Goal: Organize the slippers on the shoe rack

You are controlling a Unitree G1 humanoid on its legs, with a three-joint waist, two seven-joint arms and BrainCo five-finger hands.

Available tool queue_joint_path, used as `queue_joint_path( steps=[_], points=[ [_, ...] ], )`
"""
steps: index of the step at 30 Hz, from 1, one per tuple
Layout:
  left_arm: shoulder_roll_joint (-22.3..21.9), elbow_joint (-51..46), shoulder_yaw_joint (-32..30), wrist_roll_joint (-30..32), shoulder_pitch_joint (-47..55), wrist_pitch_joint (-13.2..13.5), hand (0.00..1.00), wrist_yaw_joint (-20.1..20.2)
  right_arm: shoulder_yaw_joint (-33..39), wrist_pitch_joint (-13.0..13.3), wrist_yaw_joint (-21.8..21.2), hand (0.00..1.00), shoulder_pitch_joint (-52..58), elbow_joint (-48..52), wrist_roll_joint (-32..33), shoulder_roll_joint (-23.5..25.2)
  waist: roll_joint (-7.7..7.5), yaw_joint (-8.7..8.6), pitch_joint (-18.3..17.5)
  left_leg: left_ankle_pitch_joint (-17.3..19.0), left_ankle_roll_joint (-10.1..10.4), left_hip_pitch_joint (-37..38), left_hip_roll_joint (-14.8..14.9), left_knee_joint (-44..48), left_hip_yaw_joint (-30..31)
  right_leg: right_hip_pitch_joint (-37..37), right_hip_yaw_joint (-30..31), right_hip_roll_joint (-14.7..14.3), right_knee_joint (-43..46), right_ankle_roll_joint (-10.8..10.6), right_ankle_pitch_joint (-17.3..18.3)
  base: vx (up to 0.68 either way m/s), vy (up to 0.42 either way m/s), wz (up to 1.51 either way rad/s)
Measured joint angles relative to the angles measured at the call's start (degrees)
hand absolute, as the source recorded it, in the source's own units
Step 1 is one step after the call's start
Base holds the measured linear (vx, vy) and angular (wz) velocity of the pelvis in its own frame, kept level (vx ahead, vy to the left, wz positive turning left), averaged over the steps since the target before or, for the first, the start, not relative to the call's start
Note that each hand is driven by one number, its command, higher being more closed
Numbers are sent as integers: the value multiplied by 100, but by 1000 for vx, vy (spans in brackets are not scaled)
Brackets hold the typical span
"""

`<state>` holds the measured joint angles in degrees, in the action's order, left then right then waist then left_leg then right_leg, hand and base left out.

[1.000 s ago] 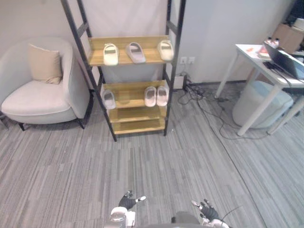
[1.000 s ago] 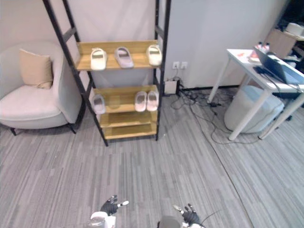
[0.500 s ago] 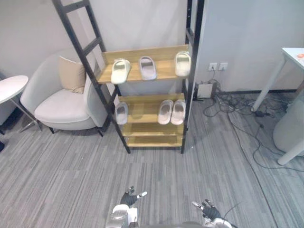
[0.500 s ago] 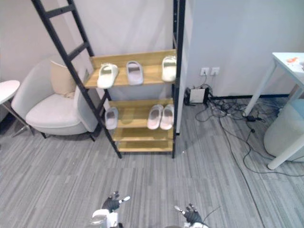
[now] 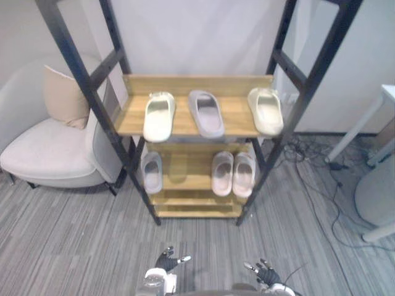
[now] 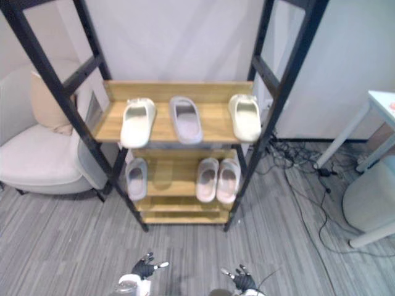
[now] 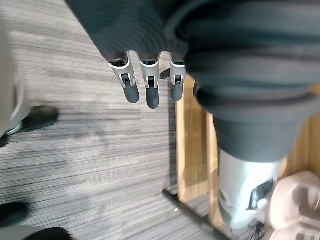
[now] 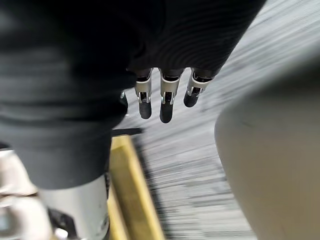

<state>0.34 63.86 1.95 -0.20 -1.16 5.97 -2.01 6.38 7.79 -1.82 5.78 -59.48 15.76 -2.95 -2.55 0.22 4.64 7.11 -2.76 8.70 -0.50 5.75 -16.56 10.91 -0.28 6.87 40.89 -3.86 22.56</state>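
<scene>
A shoe rack (image 5: 238,121) of wooden shelves in a black frame stands straight ahead. Its upper shelf holds a cream slipper (image 5: 159,116), a grey-lilac slipper (image 5: 206,113) and a second cream slipper (image 5: 265,111), each apart from the others. On the shelf below lie a single grey slipper (image 5: 151,172) at the left and a pink pair (image 5: 233,174) side by side at the right. My left hand (image 5: 166,261) and right hand (image 5: 266,274) hang low over the carpet, well short of the rack. Both are open with straight fingers (image 7: 146,85) and hold nothing.
A pale armchair (image 5: 43,154) with a beige cushion (image 5: 60,97) stands just left of the rack. A white table leg (image 5: 364,126) and a round grey pouf (image 5: 378,194) are at the right, with cables (image 5: 321,166) on the floor. Grey carpet (image 5: 74,246) lies in front.
The camera has come closer to the rack, which now looks larger and centred. The slippers lie as before, and both hands stay low and open.
</scene>
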Motion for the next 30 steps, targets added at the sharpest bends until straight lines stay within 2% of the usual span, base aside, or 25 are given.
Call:
queue_joint_path(
  steps=[1, 2, 3, 4, 5, 6, 7, 8, 10, 12, 14, 16, 17, 18, 19, 22, 25, 26, 27, 30],
  points=[
    [6, 2, -1, -1, 0, 0, 0, 1, 23, 8, 1, 0, -19, -10, 2, 5, 10, -6, 8, 5, 9, 32, 39, -13, 14, 145, -32, -102, -615, 49, -129, 321, -94, 39],
    [24, 32, 23, -2, 28, 7, 0, 2, 34, 17, 4, 0, -29, -46, 3, 6, -4, -19, 4, 31, 57, 75, 36, -29, 81, 148, -7, -201, -1376, 80, -599, 395, -137, 49],
    [62, 142, 100, 0, 6, 17, 0, 7, 52, 27, -7, 0, -20, -126, 22, -3, -112, -43, 22, 125, 210, 167, -60, -31, 278, 129, 120, -231, -1768, 315, -1346, 330, -126, 51],
    [-14, 220, 114, 0, -18, 9, 0, 7, 195, 65, -2, 0, -85, -245, 7, -80, 93, -72, 7, 191, 316, 282, 62, -56, 456, 61, -31, -282, -1661, 360, -1313, 344, -125, 40],
    [-136, 205, 64, 5, -24, 12, 0, 21, 242, 61, 1, 0, -85, -288, 5, -179, 236, -36, -16, 184, 329, 296, 139, -15, 465, -37, -72, -320, -1730, 394, -1284, 318, -120, 19],
    [-210, 192, -85, 6, -24, 22, 0, 39, 245, 61, 2, 0, -84, -303, 17, -229, 270, -19, 16, 169, 376, 224, 180, 219, 434, -130, -102, -303, -1791, 415, -1203, 299, -129, 10],
    [-245, 193, -160, 7, -32, 26, 0, 96, 244, 63, 3, 0, -93, -294, 19, -227, 275, -24, 34, 176, 518, 34, 213, 701, 409, -220, -115, -253, -1828, 434, -1125, 267, -184, 13],
    [-273, 132, -281, 11, -44, 28, 0, 122, 234, 60, 2, 0, -86, -255, 20, -220, 239, -25, 96, 121, 759, -336, 335, 1680, 328, -401, -130, -197, -1897, 472, -1092, 185, -147, 9],
    [-309, 59, -356, 10, -32, 62, 0, 119, 225, 57, 5, 0, -65, -238, 20, -209, 232, -1, 111, 94, 980, -723, 552, 2680, 177, -637, -115, -176, -2031, 527, -1060, 148, -82, -6],
    [-319, -11, -412, 11, -12, 92, 0, 130, 223, 55, 13, 0, -48, -231, 25, -180, 209, -8, 129, 295, 852, -893, 879, 3123, -130, -907, -96, -186, -2156, 584, -990, 97, -29, -17],
    [-321, -46, -435, 10, 1, 106, 0, 129, 226, 55, 12, 0, -30, -224, 34, -168, 194, -5, 128, 394, 689, -975, 966, 2625, -172, -963, 20, -185, -2173, 525, -905, 29, 28, -28],
    [-321, -38, -433, 11, 3, 103, 0, 126, 233, 59, 10, 0, -30, -218, 55, -174, 207, -13, 123, 340, 673, -940, 767, 1376, 2, -843, 229, -193, -2068, 414, -817, 68, 192, -48],
    [-321, -7, -398, 15, 4, 96, 0, 123, 243, 63, 12, 0, -32, -215, 53, -205, 287, -16, 77, 108, 689, -916, 633, 472, 381, -678, 387, -275, -1940, 291, -750, 73, 217, -44],
    [-321, -7, -369, 15, 6, 94, 0, 121, 243, 62, 12, 0, -35, -217, 53, -220, 313, -11, 61, 40, 722, -921, 626, 349, 457, -666, 420, -306, -1906, 274, -745, 121, 253, -48],
    [-310, -1, -299, 17, -12, 96, 0, 120, 246, 45, 29, 0, -79, -289, 51, -215, 302, 4, 66, -124, 866, -867, 556, 331, 500, -654, 564, -291, -1818, 176, -694, 94, 140, -26],
    [-191, 117, -195, 16, -11, 88, 0, 118, 245, 42, 25, 0, -25, -321, 34, -130, 146, 1, -52, -46, 729, -755, 342, 241, 192, -703, 783, -102, -1996, 41, -711, 128, 207, -35],
    [-85, 216, 37, 21, -1, 86, 0, 122, 272, 46, 16, 0, -31, -425, 38, -101, 111, -25, -115, -92, 659, -565, 164, -37, 155, -820, 858, 21, -2302, -84, -782, 118, 168, -15],
    [-63, 270, 170, 19, -4, 90, 0, 122, 394, 45, 9, 0, -27, -468, 39, -107, 173, -27, -150, -111, 629, -525, 99, -148, 200, -906, 827, 74, -2478, -132, -815, 94, 86, 15],
    [-59, 307, 206, 19, -15, 90, 0, 123, 480, 43, 3, 0, -31, -519, 42, -106, 142, -28, -204, -117, 619, -530, 61, -177, 257, -944, 785, 109, -2563, -152, -830, 111, 76, 22],
    [67, 383, 388, 18, -42, 88, 0, 121, 662, 52, -7, 0, -71, -662, 49, -114, 206, -34, -227, -120, 614, -542, 7, -177, 469, -1069, 675, 135, -2752, -153, -850, 84, 19, 17]
  ],
)
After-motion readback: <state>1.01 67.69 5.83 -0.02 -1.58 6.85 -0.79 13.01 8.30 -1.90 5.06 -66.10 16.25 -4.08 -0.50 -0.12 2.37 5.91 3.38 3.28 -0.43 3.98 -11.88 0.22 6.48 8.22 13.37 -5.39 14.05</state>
